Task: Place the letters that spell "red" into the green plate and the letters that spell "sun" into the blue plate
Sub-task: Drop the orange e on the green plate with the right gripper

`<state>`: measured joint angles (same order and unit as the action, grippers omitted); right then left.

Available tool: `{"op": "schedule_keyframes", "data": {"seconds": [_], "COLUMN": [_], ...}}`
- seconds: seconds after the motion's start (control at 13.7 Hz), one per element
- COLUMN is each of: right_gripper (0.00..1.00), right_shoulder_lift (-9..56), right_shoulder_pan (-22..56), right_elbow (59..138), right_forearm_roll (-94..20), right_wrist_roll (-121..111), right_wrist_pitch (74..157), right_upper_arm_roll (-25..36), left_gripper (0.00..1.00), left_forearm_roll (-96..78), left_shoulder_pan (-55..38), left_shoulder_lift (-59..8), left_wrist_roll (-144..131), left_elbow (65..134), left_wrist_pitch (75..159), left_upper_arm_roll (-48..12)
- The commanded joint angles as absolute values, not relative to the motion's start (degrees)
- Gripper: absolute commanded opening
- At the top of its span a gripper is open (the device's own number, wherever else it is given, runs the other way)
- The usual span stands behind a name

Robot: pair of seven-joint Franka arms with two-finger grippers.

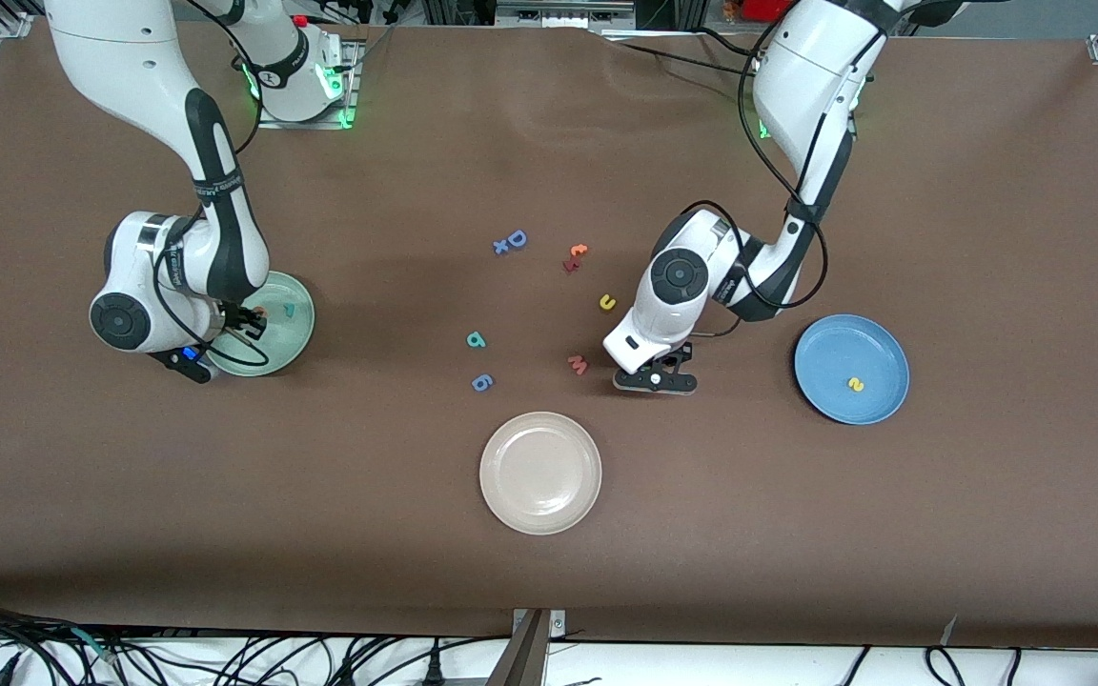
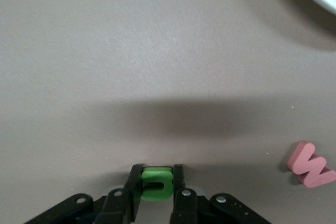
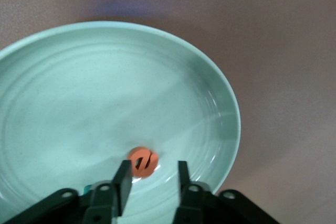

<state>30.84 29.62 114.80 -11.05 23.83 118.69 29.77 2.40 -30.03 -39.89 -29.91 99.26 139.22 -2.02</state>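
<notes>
Orange "e" [image 3: 143,161] between parted right fingers [image 3: 123,180].

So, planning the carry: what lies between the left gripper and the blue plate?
In the front view, only bare brown table lies between the left gripper and the blue plate.

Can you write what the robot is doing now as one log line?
left gripper: shut on green letter | right gripper: open over green plate, orange e released

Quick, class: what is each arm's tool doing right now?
Left tool: closed on the green letter, low at the table near the pink letter.
Right tool: open over the green plate, orange letter between its fingers.
</notes>
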Motion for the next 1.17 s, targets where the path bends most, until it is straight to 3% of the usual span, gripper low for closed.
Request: {"op": "schedule_keyframes", "data": {"seconds": [0.0,0.29,0.44,0.58,1.1], "right_gripper": [0.9,0.9,0.98,0.98,0.98], "right_shoulder_lift": [29.7,26.8,26.5,26.9,33.6], "right_shoulder_pan": [30.0,32.2,33.8,36.0,46.2], "right_elbow": [115.0,113.3,112.5,110.5,104.9], "right_forearm_roll": [-12.3,-15.5,-17.8,-18.1,-24.5], "right_wrist_roll": [22.7,28.5,33.1,39.3,51.8], "right_wrist_pitch": [118.3,114.7,115.4,116.4,127.9], "right_upper_arm_roll": [29.9,28.2,25.9,23.1,22.5], "left_gripper": [0.2,0.19,0.19,0.19,0.2], "left_forearm_roll": [3.1,3.1,3.1,3.1,3.2], "left_shoulder_pan": [-29.0,-23.7,-20.6,-17.5,-6.2], "left_shoulder_lift": [-37.3,-34.1,-32.8,-30.8,-29.8], "left_wrist_roll": [-28.4,-19.4,-16.1,-10.8,8.2], "left_elbow": [98.2,96.9,96.9,97.0,97.2], "left_wrist_pitch": [133.7,124.9,120.8,116.5,112.3], "left_upper_arm_roll": [-1.7,-1.7,-1.7,-1.7,-1.5]}}
